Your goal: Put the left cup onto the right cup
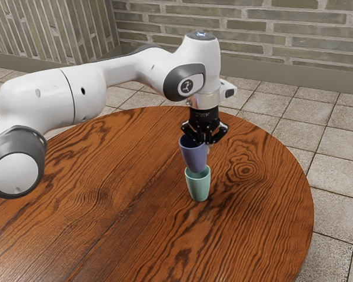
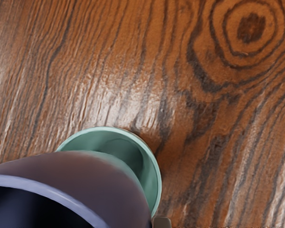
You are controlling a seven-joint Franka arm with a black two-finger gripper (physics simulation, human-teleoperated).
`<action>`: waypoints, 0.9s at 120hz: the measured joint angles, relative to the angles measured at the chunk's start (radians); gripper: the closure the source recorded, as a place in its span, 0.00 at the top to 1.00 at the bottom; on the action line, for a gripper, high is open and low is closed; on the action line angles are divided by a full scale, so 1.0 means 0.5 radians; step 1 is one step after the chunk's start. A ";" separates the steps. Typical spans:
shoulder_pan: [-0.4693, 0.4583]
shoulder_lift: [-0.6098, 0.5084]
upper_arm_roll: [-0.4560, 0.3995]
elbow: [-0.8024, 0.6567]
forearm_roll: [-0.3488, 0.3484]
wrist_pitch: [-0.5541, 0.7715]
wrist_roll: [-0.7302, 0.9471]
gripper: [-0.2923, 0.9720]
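- Brick walls (image 1: 270,23) and a tiled floor (image 1: 335,176) surround a round wooden table (image 1: 106,205) with heavy dark grain.
- The white Franka arm (image 1: 76,94) comes in from the exterior view's left and bends down over the middle of the tabletop.
- Its black gripper (image 1: 205,138) points down, and its fingers pinch the rim of the purple cup (image 1: 192,155) on the side toward the exterior view's right — one finger looks to be inside the wall and one outside.
- The purple cup hangs mouth-up, leaning a little, directly over the green cup (image 1: 197,185).
- The purple cup's base meets the green cup's mouth; whether it is seated inside or only touching the rim I cannot tell.
- The green cup stands upright on the table, near its middle.
- From the wrist, the purple cup (image 2: 71,190) looms large and blurred just under the hand, covering part of the green cup (image 2: 147,161) — the green rim and some of its inside show past it.
- A ringed knot (image 2: 249,28) marks the wood (image 2: 133,61) well apart from both cups.
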State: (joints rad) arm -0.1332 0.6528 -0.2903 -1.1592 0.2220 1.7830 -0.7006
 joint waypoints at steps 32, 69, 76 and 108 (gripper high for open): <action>0.009 0.026 0.000 -0.001 -0.003 -0.007 0.002 0.15; 0.006 0.046 0.003 0.001 -0.003 0.011 0.002 0.15; 0.005 0.050 0.003 0.001 -0.003 0.016 0.002 0.15; 0.006 0.065 0.003 -0.001 -0.002 0.045 0.002 0.15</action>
State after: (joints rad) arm -0.1303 0.6851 -0.2888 -1.1598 0.2209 1.8053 -0.6998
